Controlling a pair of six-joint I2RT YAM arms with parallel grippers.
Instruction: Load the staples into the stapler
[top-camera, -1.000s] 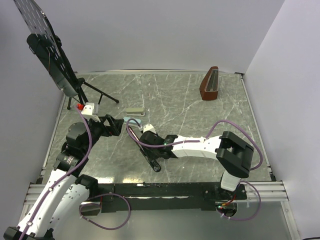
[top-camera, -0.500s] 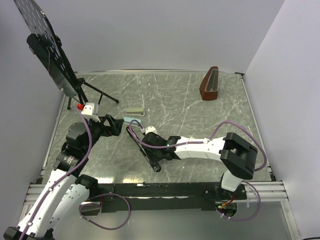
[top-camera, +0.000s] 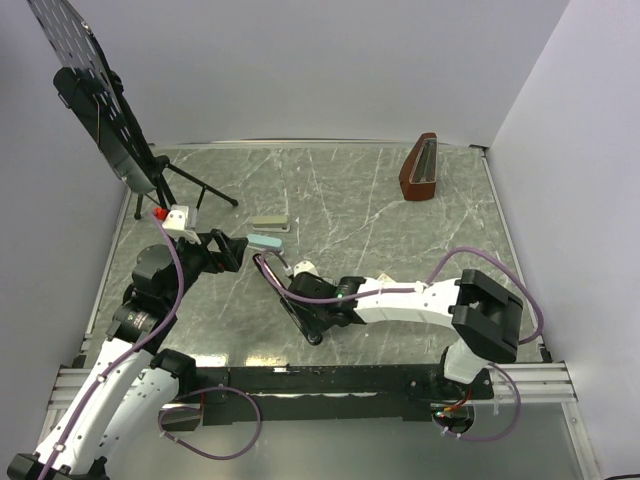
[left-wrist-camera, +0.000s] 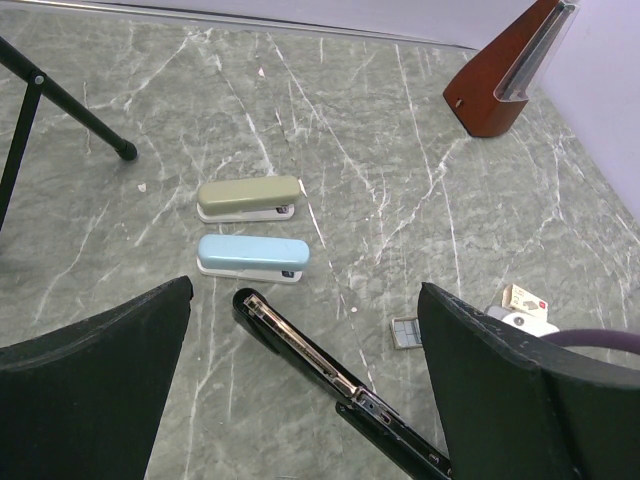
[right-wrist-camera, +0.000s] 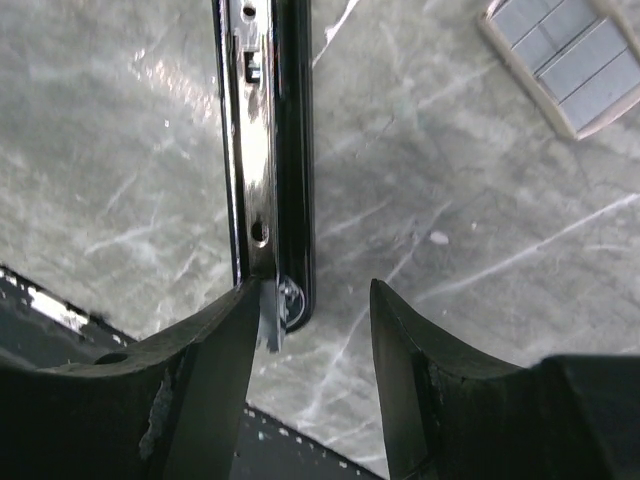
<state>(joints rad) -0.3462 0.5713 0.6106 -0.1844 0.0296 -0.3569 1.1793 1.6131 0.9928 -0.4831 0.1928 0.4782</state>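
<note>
Straddling the near end of the black stapler, the right hand stands half-spread. One finger touches the rail side and the other is clear of it, so nothing is pinched. The stapler lies opened flat on the worktop, silvery rail up. No strip can be seen in the channel. The staple box lies near, open, with grey staples inside. The left hand hangs near the stapler's far end, spread wide and empty.

Judgement: the step is steadying the stapler for loading.
- Close across the body, not the rail, so the channel stays free.
- Press down lightly so the stapler cannot pivot.
- Let the left hand take a strip by its sides and lay it in legs down.
</note>
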